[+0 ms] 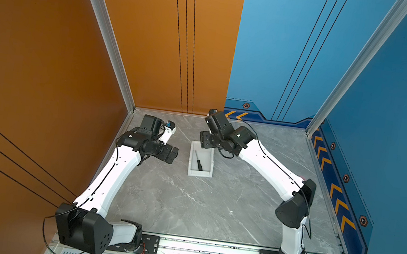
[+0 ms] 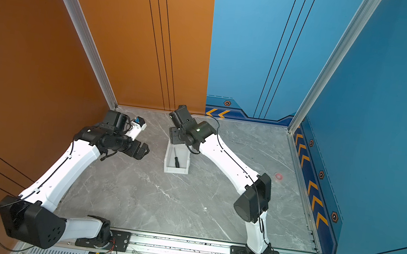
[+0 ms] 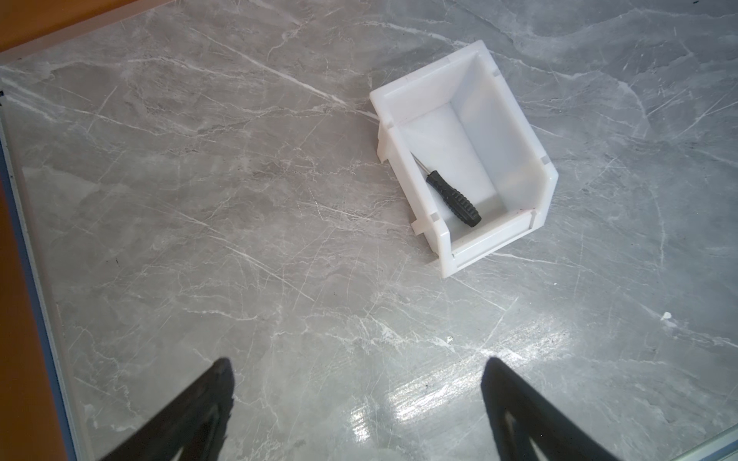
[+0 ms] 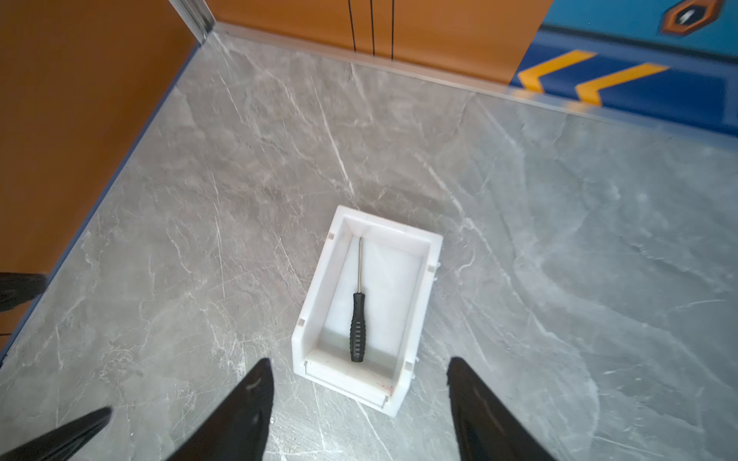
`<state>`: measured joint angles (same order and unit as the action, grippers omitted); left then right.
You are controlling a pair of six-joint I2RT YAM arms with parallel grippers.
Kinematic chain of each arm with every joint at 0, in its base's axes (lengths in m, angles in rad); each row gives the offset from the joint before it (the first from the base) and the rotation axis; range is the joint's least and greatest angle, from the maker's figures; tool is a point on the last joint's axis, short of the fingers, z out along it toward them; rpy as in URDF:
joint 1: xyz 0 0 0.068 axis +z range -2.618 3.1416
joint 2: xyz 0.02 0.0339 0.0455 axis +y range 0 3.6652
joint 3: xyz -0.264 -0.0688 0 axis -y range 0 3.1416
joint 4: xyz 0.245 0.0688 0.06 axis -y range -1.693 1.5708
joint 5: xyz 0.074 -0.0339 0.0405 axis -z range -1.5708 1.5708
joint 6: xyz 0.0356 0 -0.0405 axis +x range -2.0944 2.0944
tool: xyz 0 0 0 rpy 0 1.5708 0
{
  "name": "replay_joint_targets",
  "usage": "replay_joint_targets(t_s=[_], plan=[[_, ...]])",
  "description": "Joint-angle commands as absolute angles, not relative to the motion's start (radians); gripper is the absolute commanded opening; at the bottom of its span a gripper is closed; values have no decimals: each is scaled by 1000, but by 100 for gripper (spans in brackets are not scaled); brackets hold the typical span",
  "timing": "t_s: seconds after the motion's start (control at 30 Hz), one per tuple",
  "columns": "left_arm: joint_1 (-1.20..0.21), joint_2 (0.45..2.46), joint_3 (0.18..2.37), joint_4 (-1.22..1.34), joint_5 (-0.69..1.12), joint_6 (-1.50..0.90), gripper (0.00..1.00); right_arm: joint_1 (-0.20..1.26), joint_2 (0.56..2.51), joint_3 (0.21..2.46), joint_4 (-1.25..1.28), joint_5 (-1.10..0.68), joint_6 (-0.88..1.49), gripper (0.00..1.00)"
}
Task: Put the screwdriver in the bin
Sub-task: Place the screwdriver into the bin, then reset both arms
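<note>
The screwdriver [image 1: 198, 160] [image 2: 176, 158], black-handled with a thin metal shaft, lies flat inside the white bin [image 1: 199, 173] [image 2: 176, 170], near the middle of the grey table in both top views. In the right wrist view the screwdriver [image 4: 357, 331] rests lengthwise on the floor of the bin [image 4: 315, 295]. My right gripper [image 4: 359, 365] [image 1: 204, 139] hovers above the bin, open, with nothing between its fingers. The left gripper [image 3: 357, 367] [image 1: 170, 154] is open and empty, off to the left of the bin [image 3: 491, 239], where the screwdriver's handle [image 3: 453, 197] shows.
An orange wall [image 1: 44, 72] closes the left side and a blue wall [image 1: 396, 131] the right. A metal rail [image 1: 207, 248] with both arm bases runs along the front edge. A small red round object [image 2: 278, 176] lies on the table at the right.
</note>
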<state>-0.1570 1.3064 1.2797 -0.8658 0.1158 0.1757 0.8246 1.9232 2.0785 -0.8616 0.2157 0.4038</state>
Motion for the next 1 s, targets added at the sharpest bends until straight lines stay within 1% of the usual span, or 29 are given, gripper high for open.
replay_joint_targets(t_s=[0.0,0.07,0.13,0.17,0.3,0.43,0.57,0.63,0.7,0.83,0.97], plan=[[-148,1339,1318,-884,95,147,98,800,1820,1997,-902,326,385,75],[-146,1364,1332,-882,102,122,98,778,1735,1910,-882,364,385,78],[-142,1391,1339,-874,103,96,98,745,1638,1789,-836,380,390,94],[-139,1405,1335,-858,97,82,98,720,1584,1709,-804,375,401,100],[-112,1427,1269,-741,55,10,98,573,1363,1412,-651,321,448,100],[-62,1388,1124,-533,43,-76,98,426,1118,1080,-415,348,485,100],[-31,1335,963,-300,0,-98,98,303,957,847,-231,363,457,100],[-19,1317,893,-202,-12,-98,98,249,930,787,-194,384,440,100],[-8,1294,806,-56,-15,-103,98,204,943,756,-184,381,400,100],[3,1262,608,272,-19,-72,98,164,997,699,-105,385,273,100],[4,1285,503,479,-25,-13,98,130,1008,594,37,383,213,100]])
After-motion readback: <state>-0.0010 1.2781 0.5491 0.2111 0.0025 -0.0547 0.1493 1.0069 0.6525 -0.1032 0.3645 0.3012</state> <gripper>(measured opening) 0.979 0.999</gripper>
